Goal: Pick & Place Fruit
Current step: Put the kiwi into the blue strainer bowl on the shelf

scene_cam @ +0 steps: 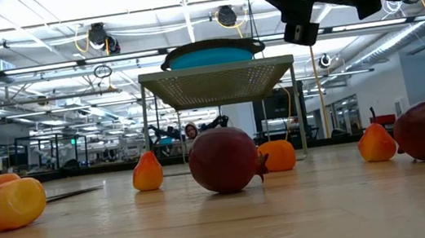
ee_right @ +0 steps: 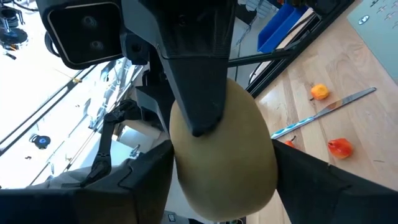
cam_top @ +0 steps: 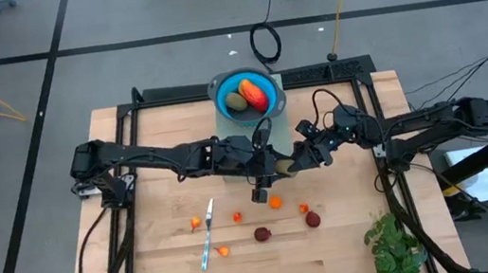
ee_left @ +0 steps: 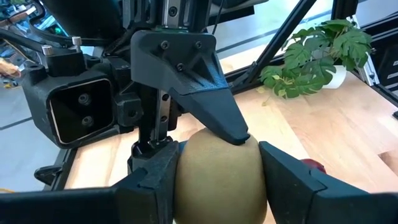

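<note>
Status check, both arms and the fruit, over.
Left gripper and right gripper both on one olive-brown fruit, mid-table, off the wood. Blue bowl holds two fruits. Nothing in the way.

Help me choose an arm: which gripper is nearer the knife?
Left, narrowly. Left gripper and right gripper meet at the olive fruit; the knife lies on the left's side.

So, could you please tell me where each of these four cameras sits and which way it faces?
High view: overhead, looking straight down on the table, both arms meeting mid-table near the blue bowl.
Low view: at tabletop height, looking level past the maroon ball into the room; arms enter from above.
Left wrist view: on the left arm, looking past its own fingers at the yellowish fruit.
Right wrist view: on the right arm, facing the same fruit from the opposite side.
Both wrist views share that fruit.
</note>
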Motion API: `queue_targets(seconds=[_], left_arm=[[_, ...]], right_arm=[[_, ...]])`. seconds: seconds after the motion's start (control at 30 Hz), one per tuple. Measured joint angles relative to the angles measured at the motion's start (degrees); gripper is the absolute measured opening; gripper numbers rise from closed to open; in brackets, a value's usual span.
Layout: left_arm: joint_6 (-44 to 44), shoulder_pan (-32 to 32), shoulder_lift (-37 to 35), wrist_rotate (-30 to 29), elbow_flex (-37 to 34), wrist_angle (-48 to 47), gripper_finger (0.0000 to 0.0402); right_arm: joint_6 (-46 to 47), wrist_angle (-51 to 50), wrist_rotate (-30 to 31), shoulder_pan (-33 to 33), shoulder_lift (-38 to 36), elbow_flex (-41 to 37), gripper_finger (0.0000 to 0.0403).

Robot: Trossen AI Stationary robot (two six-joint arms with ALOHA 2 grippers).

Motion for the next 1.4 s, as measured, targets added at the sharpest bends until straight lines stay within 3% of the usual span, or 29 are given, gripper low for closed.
queue_targets(seconds=[0.5, 1.1, 1.4], left_arm=[[0.74, -0.02, -1.36, -1.74, -0.02, -1.80, 0.0184], [-0.02, -0.26, -10.19, -15.10, -0.07, -12.63, 0.0186], [-0.57, 1.65, -14.14, -21.75, 0.00, -16.72, 0.0186]], right_arm=[[0.02, -1.78, 0.02, 0.00, -0.07, 0.02, 0.0263], [-4.46, -2.31, -0.07, -1.97, -0.07, 0.02, 0.0263], [-11.75, -2.51, -0.10, -1.97, -0.04, 0.02, 0.0204]])
